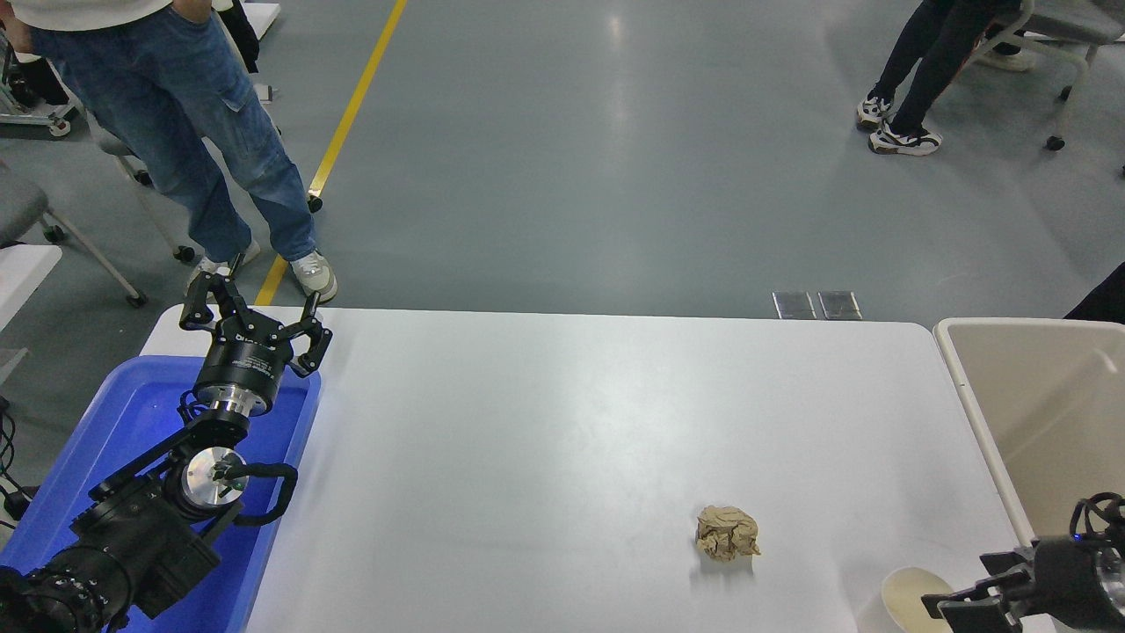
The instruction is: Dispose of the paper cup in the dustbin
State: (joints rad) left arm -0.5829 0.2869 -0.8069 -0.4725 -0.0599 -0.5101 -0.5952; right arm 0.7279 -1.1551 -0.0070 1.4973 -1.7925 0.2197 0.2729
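I can read nothing; white lettering on my left gripper (pixel 253 315) collar is too small.

My right gripper (pixel 954 605) sits just beside the paper cup (pixel 910 598) at the table's (pixel 562 422) near right corner. The crumpled brown paper ball (pixel 727 533) lies near, right of the table's middle; the dustbin's (pixel 976 400) rim borders the right.

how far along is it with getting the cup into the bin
Early. Nothing is disposed of: the paper cup stands on the table, outside the dustbin. In hand: the right gripper is open beside the cup's rim, not gripping. Left: grasp, lift, carry to the bin, release. The left gripper is parked over the blue tray.
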